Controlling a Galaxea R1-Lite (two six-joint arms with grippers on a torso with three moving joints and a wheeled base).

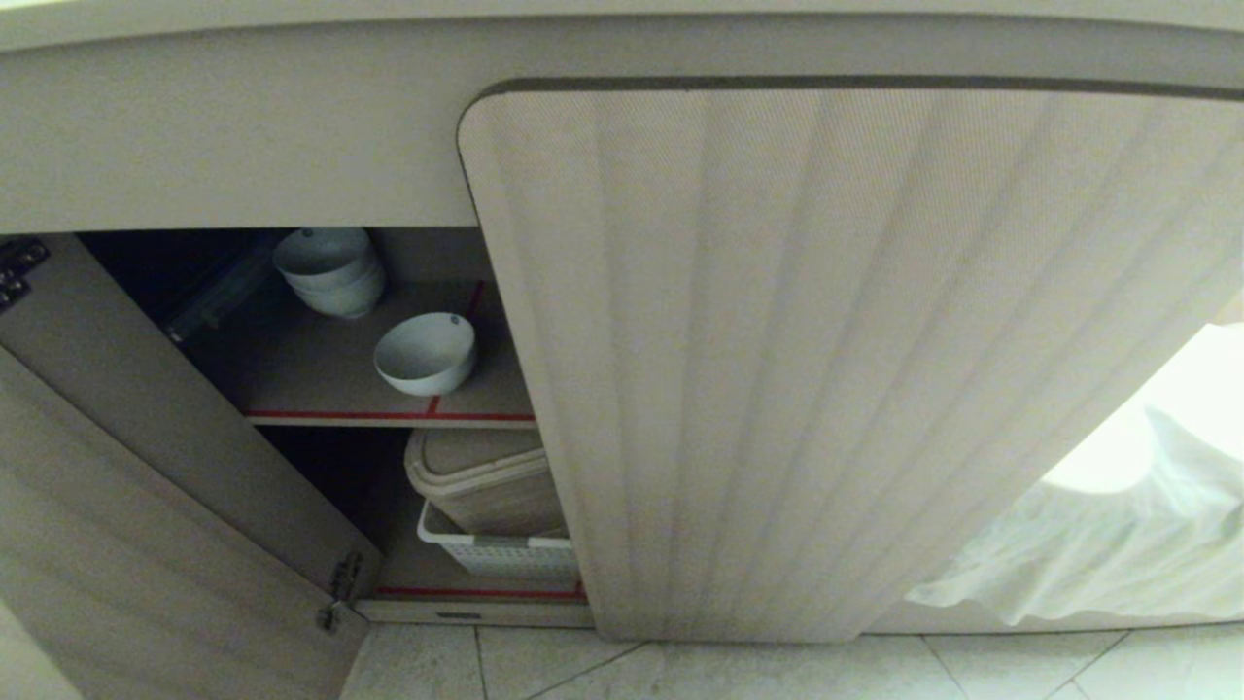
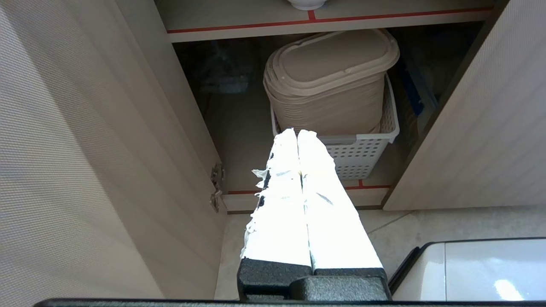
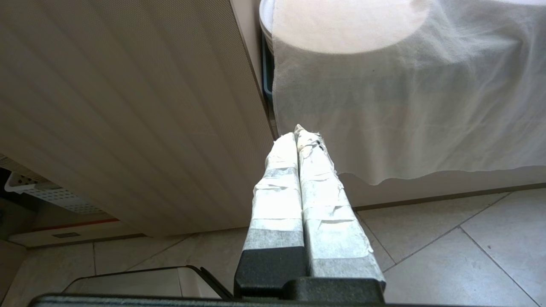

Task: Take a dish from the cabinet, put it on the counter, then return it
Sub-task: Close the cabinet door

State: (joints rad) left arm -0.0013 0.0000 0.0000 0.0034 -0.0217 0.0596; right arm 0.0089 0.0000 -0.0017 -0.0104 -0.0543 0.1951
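Left of centre in the head view, the dish (image 1: pixel 426 353) sits upright on the cabinet (image 1: pixel 836 360) shelf (image 1: pixel 321 374) edged with red tape, near the front edge, with a stack of bowls (image 1: pixel 328 271) behind it, a beige lidded bin (image 1: pixel 486 481) in a white basket (image 1: pixel 505 556) below, and the left door (image 1: pixel 146 506) swung open. Centre frame in the left wrist view, the left hand (image 2: pixel 297 133) is clenched and empty before the basket (image 2: pixel 362 153), the dish's foot (image 2: pixel 306 4) showing at the top edge. Centre frame in the right wrist view, the right hand (image 3: pixel 295 135) is clenched and empty beside the closed ribbed door (image 3: pixel 128 111), facing a white cloth (image 3: pixel 405 102).
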